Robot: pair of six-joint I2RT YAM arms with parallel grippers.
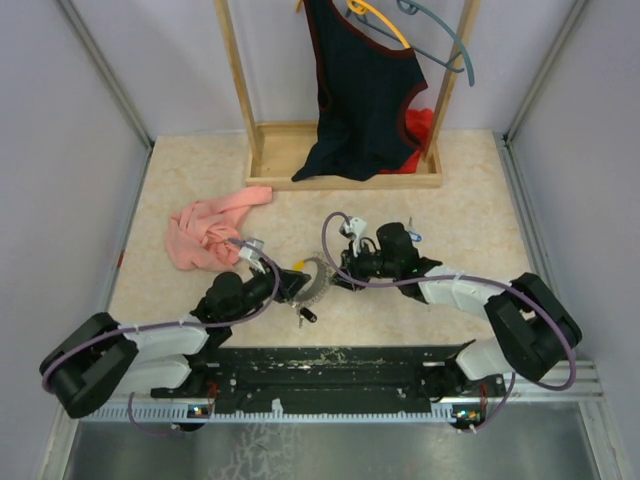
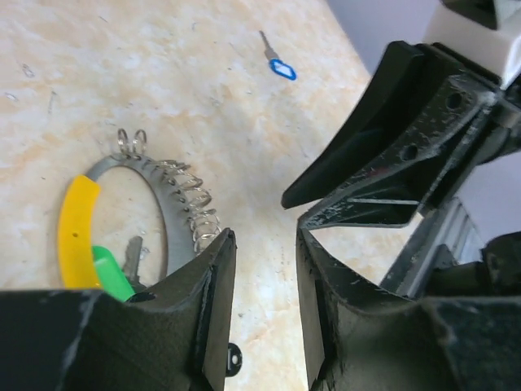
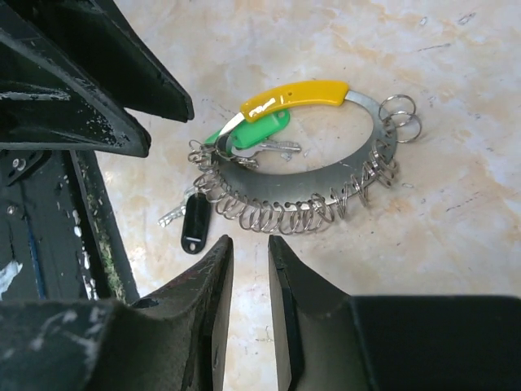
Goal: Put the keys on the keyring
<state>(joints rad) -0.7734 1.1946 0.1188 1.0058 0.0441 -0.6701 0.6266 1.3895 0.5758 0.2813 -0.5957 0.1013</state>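
The left gripper (image 2: 262, 238) is raised above the counter (image 1: 450, 190) with its jaws parted by a modest gap and nothing between them. The keyring (image 3: 313, 193) sits at about nine o'clock from the tips, its grey band passing just outside the left-hand finger rather than into the gap. The left gripper is on the move, not bracing the ring. The ring lies flat between the two arms, with its yellow piece (image 3: 297, 95) on the far side and a row of small split rings (image 3: 277, 216) along the near edge. A green key (image 3: 259, 130) rests inside the loop by the yellow end, seemingly already hung. A black key (image 3: 194, 224) lies at the ring's eight o'clock. The right gripper (image 3: 250, 244) points at the ring from six o'clock, its jaws almost together and empty, just short of the split rings. A blue key (image 2: 283, 69) lies alone, well apart, at twelve o'clock from the left jaws, probably next to be fetched.
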